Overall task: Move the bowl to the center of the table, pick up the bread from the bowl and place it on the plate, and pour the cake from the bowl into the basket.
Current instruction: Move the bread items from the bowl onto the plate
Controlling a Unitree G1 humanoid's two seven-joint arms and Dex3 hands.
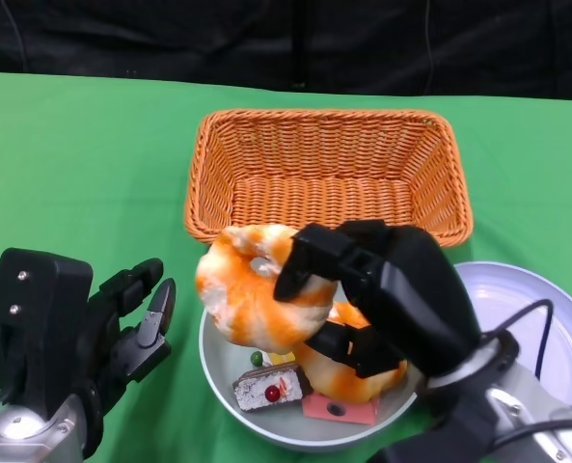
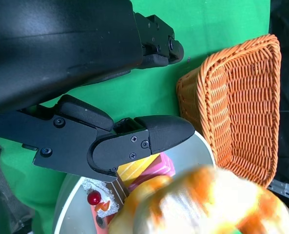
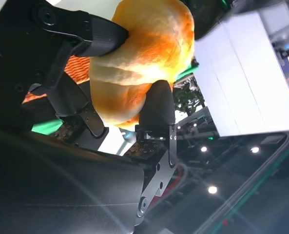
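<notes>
Bench (image 1: 93, 154) is green cloth, dark curtain behind it; cloth looks soft, slightly grippy, things should not slide much on it.

Basket (image 1: 329, 174) is wicker, orange, stiff, looks empty, sits just beyond the right hand's fingers (image 1: 314, 253).

Plate (image 1: 546, 318) is pale, flat, to the outer side of the right hand (image 1: 382, 289), partly hidden by that forearm. Cable runs over its near edge.

Bowl (image 1: 218, 367) is grey, smooth, directly below the right fingers, between the two hands. Probably slippery at the rim, so needs a firm rim pinch for the pour.

Bread (image 1: 252, 289) is lifted clear above the bowl, held by the right hand, fingers wrapped over the top and under it. In the right wrist view the bread (image 3: 144, 58) is clamped between upper and lower fingers (image 3: 156, 109). Looks light, soft, squashy; glazed patches could be slick. Grip across the thick middle seems right; squeezing harder would dent it.

A second orange bun (image 1: 348, 371) sits in the bowl under the right palm.

Cake (image 1: 271, 388) lies in the bowl below the fingers, with a pink slice (image 1: 339, 410) beside it. Small, light, fragile topping; pour rather than pinch.

Left hand (image 1: 122, 333) is beside the bowl's left rim, fingers apart, holding nothing.

Next judged step: carry bread sideways to the plate.
</notes>
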